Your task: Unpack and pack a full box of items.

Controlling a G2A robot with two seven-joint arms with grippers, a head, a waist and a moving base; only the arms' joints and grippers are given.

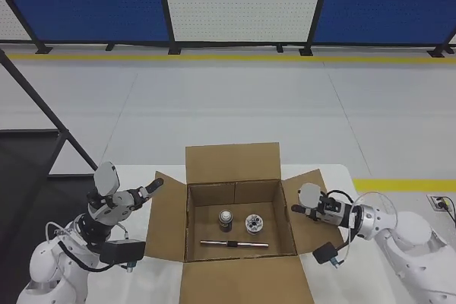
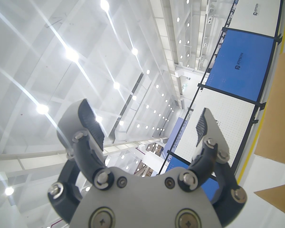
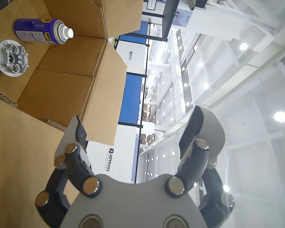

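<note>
The cardboard box [image 1: 232, 163] stands in the middle of the white worktop [image 1: 328, 175] with all four flaps folded out. Three items lie on its floor: a blue spray can [image 1: 225, 220] standing upright towards the back, a round ribbed metal part [image 1: 254, 223] just beside it, and a steel rod with a black grip [image 1: 234, 244] lying flat across the near side. Unpacking looks barely begun. The left tool [image 1: 131, 182] hangs outside the left flap, spread wide and holding nothing. The right tool [image 1: 313, 226] hovers over the right flap, likewise wide open and empty. The right one looks best placed for the round part, which sits nearest it. It should rise clear of the flap and box wall first, then drop straight down. The can beside it could easily tip, so the fingers want to straddle the part without brushing the can. The rod is best pinched across its middle.
</note>
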